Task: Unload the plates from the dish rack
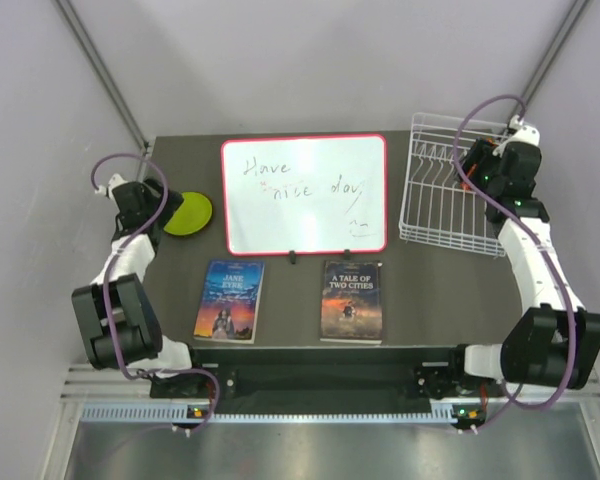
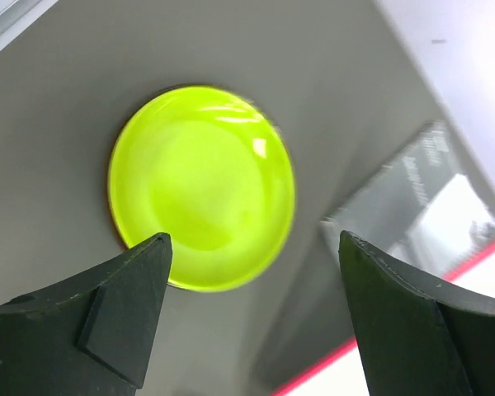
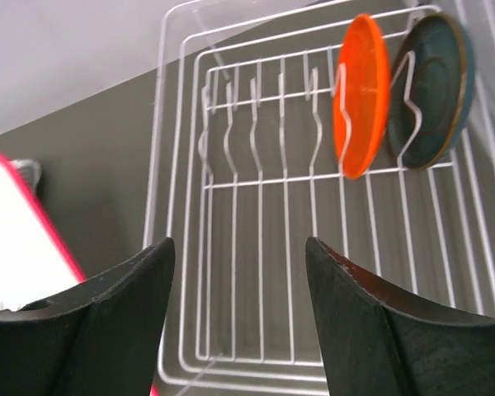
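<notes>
from above, the plain lime green round plate lies flat on the dark table, with your left gripper just over it; pull away low and you'll drag it.

in the left wrist view the jaws stand wide and empty. a reddish sliver under the plate's edge may be another plate, so a nudge could shift both.

in the right wrist view the right gripper hangs open and empty over the white wire dish rack. the orange round plate and dark round plate stand close together, so a sloppy reach could snag wire or knock the neighbour.
</notes>
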`<state>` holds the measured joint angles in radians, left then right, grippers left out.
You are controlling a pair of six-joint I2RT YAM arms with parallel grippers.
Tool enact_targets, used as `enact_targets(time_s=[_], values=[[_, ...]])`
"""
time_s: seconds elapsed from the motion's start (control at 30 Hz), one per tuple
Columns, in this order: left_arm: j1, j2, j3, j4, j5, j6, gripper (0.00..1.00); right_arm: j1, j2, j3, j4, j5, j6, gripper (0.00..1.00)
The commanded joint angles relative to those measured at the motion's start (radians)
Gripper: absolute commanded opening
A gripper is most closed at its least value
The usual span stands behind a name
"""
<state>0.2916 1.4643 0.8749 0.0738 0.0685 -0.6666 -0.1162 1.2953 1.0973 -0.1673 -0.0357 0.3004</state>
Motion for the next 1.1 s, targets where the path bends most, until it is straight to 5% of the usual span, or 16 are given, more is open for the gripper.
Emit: enact_targets(time_s=[0.0, 0.7, 0.8, 1.07], values=[[-0.029, -0.106, 0.071, -0.051, 0.059, 0.002, 0.86, -0.026, 0.096, 0.107, 0.011, 0.101, -0.056, 0.65], [-0.351, -0.124, 0.111, 0.138, 0.412, 0.041, 0.82, -0.106, 0.508, 0.43, -0.047, 0.175, -0.133, 0.6], [-0.39, -0.105, 0.124, 0.155, 0.435, 0.045, 0.82, -0.114, 0.556, 0.463, -0.054, 0.149, -0.136, 0.47], [-0.473, -0.07, 0.151, 0.155, 0.453, 0.064, 0.81, -0.117, 0.651, 0.536, -0.09, 0.132, -0.135, 0.37]])
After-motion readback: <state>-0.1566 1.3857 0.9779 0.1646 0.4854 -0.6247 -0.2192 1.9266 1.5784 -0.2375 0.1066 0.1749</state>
